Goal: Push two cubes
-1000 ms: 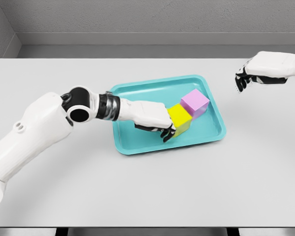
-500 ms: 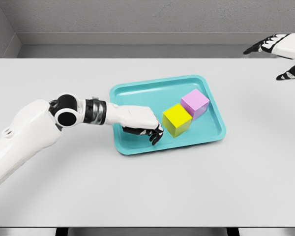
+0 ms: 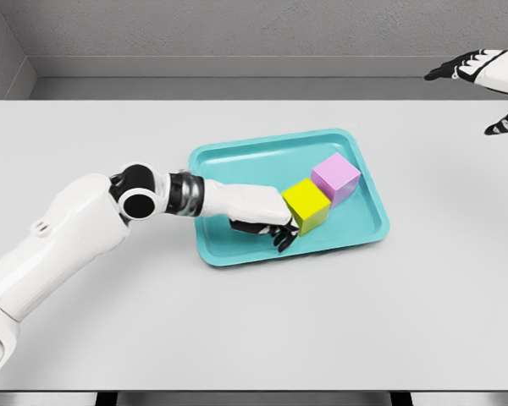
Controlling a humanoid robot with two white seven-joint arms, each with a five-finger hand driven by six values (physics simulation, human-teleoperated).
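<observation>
1. Left hand (image 3: 267, 220): reaches in from the lower left, over the near-left part of the teal tray (image 3: 237, 165). Fingers curled downward, clamped on nothing; the knuckle side stands against the near-left face of the yellow cube (image 3: 306, 205). Contact appears made, though the exact touch line is hidden behind the hand.
2. Yellow cube: sits inside the tray, right of centre, upright and turned at an angle to the tray's edges.
3. Pink cube (image 3: 336, 177): inside the tray, just behind and to the right of the yellow cube, the two touching at adjoining corners. It is near the tray's far-right wall.
4. Table (image 3: 237, 330): white, bears the tray near its centre.
5. Right hand (image 3: 491, 89): at the far upper right edge, well apart from the tray, fingers spread, holding nothing.
6. Assessment: both cubes are lined up ahead of the left hand. The push appears under way; little free travel remains before the pink cube meets the wall.
</observation>
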